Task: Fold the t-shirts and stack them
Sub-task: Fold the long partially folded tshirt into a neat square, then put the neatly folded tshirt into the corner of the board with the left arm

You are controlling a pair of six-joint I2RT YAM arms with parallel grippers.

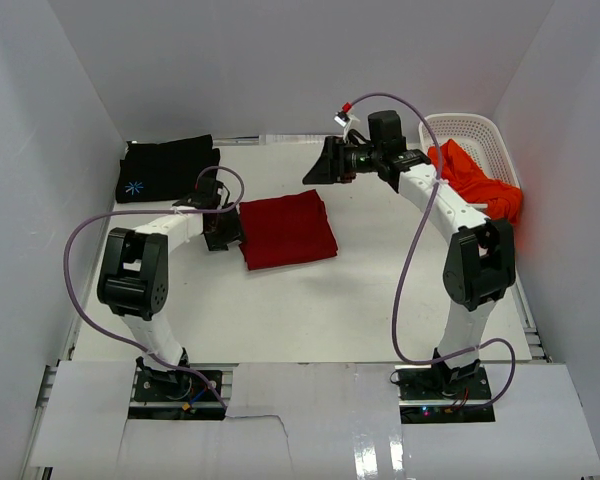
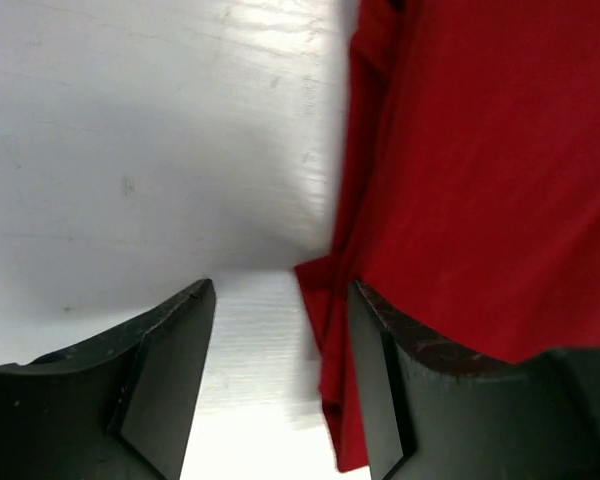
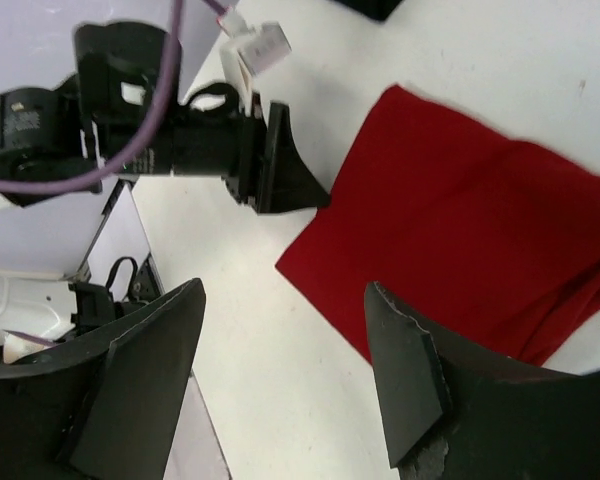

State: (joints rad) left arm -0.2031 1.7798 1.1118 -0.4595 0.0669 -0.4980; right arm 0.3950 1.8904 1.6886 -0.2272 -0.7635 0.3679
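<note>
The folded dark red t-shirt (image 1: 287,228) is laid in the middle of the tabletop (image 1: 310,310). The left fingers (image 2: 170,370) are spread wide at its left edge, nothing gripped; the right fingers (image 3: 140,390) are held wide apart, raised behind it, empty.
</note>
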